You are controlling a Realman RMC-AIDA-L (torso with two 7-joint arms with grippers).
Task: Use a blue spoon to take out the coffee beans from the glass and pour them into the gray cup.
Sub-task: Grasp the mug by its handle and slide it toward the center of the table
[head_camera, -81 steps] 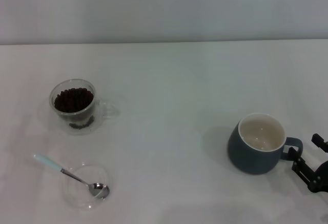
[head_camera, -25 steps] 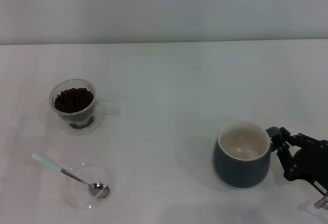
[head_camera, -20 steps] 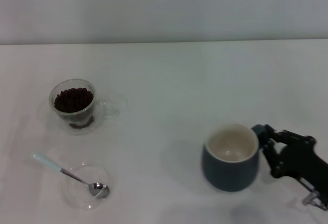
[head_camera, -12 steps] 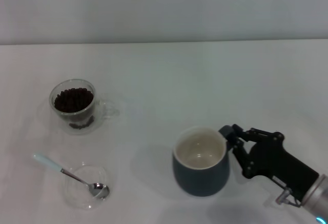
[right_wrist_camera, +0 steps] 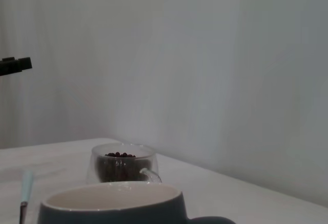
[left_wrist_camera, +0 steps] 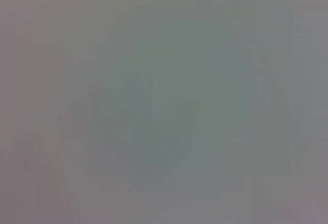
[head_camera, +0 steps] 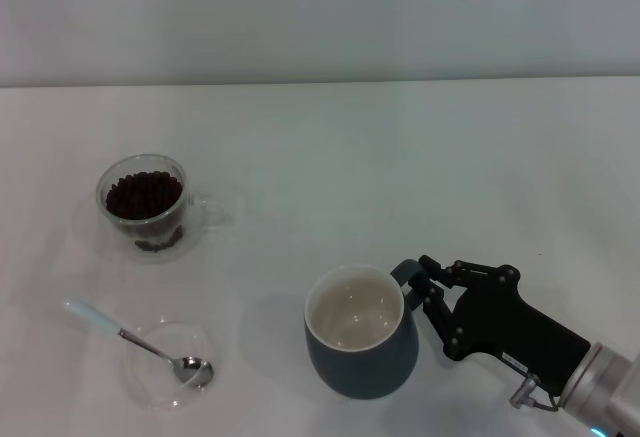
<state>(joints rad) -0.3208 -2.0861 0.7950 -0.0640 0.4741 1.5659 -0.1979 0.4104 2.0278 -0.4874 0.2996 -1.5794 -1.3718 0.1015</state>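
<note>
1. Right gripper (head_camera: 422, 279) sits at the lower right of the head view, its dark fingers closed around the loop handle of the gray cup (head_camera: 360, 345).
2. I see the gray cup upright at lower centre of the head view, its cream inside showing nothing in it.
3. From the right wrist view I get the cup's rim (right_wrist_camera: 110, 199) along the bottom edge, the glass of beans behind it and the spoon's handle at lower left (the gripper's own fingers do not appear there).
4. At left in the head view, the glass (head_camera: 144, 205) stands upright on the white table (head_camera: 400, 157), well apart from the cup, with its clear handle pointing toward the centre of the frame.
5. I can see the coffee beans (head_camera: 143, 194) heaped inside the glass close to its rim.
6. Down in the lower left corner, the blue spoon (head_camera: 137, 342) lies with its metal bowl resting in a shallow clear dish (head_camera: 166, 362) and its pale handle sticking out toward the upper left.
7. My left gripper shows only at the left edge of the right wrist view; the left wrist view gives me only a flat grey blur.
</note>
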